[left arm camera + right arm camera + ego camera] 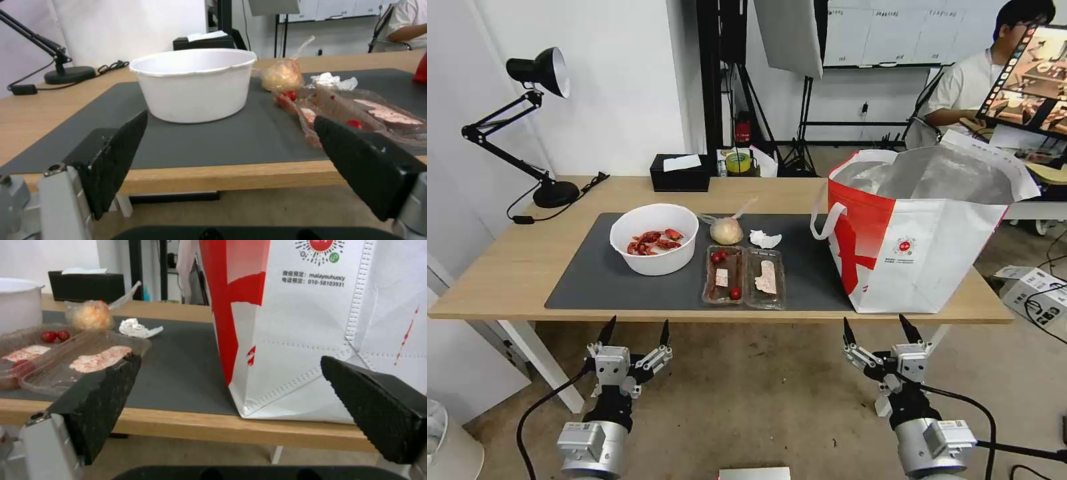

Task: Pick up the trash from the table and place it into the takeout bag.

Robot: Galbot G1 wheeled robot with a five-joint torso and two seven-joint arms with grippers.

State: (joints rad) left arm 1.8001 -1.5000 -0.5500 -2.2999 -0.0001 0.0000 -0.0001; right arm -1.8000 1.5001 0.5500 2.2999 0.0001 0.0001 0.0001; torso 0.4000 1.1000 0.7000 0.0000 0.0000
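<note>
Starting layout, seen from the head. The left gripper (pixel 635 331) and right gripper (pixel 882 326) are held level in front of the near edge of the table (pixel 507 267), above the height of its top, both spread wide and holding nothing. On the grey mat (pixel 587 273) lie four pieces of trash: the bowl (pixel 654 257) of red shells at left; the clear tray (pixel 744 277), opened flat, with tomatoes in its left half, just right of the bowl; the knotted bag (pixel 726 231) and the tissue (pixel 764 239) behind the tray, near each other. The takeout bag (pixel 920 267) stands upright at the right end of the table, its mouth open and foil lining showing, its base close to the table's near edge; nothing has yet gone into it. A black tissue box (pixel 679 172) and a desk lamp (pixel 537 73) at the back are not trash. Likely hazards, as judgement: the bowl is open, so tilting it during a lift could spill shells onto the mat; the tray is thin and unlatched, so a pinch on one half may let it flex or swing and shed tomatoes; the soft-walled takeout bag could fold or slide toward the edge if an arm pushes its rim; the tissue is light and low, so closing too high would miss it.
</note>
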